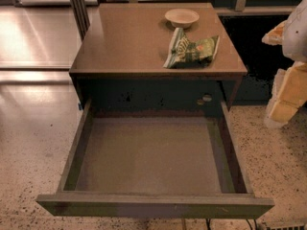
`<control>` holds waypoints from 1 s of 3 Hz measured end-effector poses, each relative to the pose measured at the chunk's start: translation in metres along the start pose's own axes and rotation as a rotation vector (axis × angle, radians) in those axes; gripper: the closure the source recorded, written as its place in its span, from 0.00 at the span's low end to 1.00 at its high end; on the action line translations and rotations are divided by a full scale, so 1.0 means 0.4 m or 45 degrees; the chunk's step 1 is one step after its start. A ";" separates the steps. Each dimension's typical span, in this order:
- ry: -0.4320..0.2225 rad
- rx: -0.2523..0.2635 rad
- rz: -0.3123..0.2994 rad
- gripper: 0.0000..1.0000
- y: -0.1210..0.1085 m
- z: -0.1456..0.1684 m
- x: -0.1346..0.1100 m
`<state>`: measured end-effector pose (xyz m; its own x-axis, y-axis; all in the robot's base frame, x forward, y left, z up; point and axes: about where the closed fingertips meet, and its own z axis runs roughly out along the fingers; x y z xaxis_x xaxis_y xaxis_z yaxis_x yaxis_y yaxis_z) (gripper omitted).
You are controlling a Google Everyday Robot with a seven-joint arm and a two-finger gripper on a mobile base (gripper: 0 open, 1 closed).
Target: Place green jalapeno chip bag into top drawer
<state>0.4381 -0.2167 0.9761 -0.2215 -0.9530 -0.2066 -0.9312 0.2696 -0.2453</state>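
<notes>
The green jalapeno chip bag (191,49) lies crumpled on the brown cabinet top, near its right front edge, just in front of a round beige bowl (182,17). The top drawer (153,206) is pulled fully out toward me; its flat bottom is bare. My gripper (279,61) hangs at the right edge of the view, to the right of the cabinet and about level with the bag. Its pale fingers (287,94) stand apart with nothing between them. It is clear of the bag and the drawer.
The cabinet top (129,42) is a flat brown surface above the drawer. Speckled floor surrounds the drawer on both sides. A dark post (76,6) stands behind the cabinet's left corner, and dark shelving lies to the right behind my gripper.
</notes>
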 end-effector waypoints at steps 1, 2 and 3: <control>0.000 0.000 0.000 0.00 0.000 0.000 0.000; 0.008 0.012 -0.027 0.00 -0.015 0.008 -0.008; -0.019 0.039 -0.097 0.00 -0.090 0.039 -0.042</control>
<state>0.4798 -0.2081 0.9737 -0.1460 -0.9689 -0.2000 -0.9358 0.2009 -0.2897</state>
